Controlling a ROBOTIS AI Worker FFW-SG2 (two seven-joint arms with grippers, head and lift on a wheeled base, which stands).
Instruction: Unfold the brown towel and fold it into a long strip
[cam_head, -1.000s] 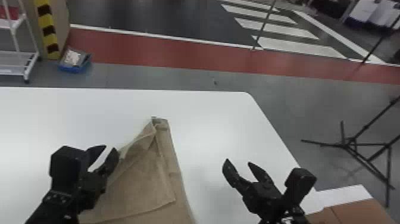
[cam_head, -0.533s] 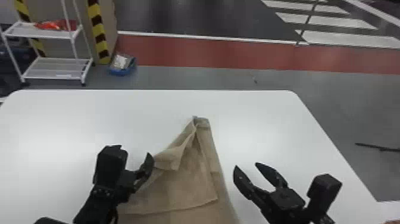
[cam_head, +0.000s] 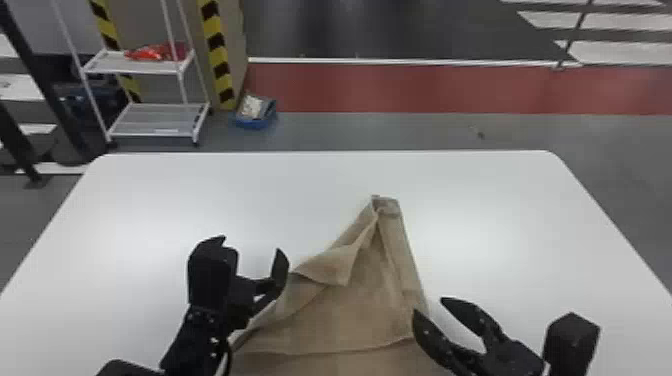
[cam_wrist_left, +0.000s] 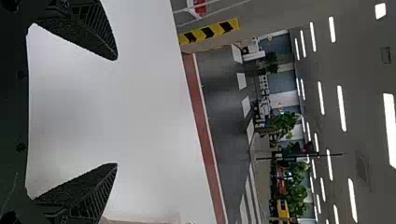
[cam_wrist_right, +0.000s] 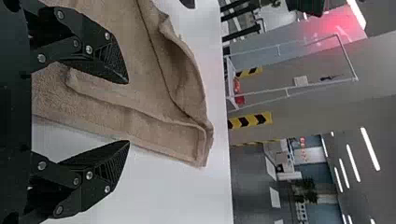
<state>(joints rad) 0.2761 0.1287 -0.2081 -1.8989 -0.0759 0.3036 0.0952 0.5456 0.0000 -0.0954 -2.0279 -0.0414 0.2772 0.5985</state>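
Your left arm (cam_head: 192, 335) comes in from the bottom edge, to the left of the towel (cam_head: 370, 310), with its forearm sloping up and away from you. Your left gripper (cam_head: 251, 245) has its fingers spread wide: one lies just beside the towel's left edge, and the other, farther left of it, is mostly hidden behind the block on your wrist. Your right arm (cam_head: 515, 360) enters low, to the right of the towel, and its gripper (cam_head: 429, 306) slants toward it. Those two fingers are parted as well, one in front of the towel's right edge, the other just to the right of that edge. You have nothing between the fingertips of your left gripper. Whether your right one touches the towel, you cannot tell.
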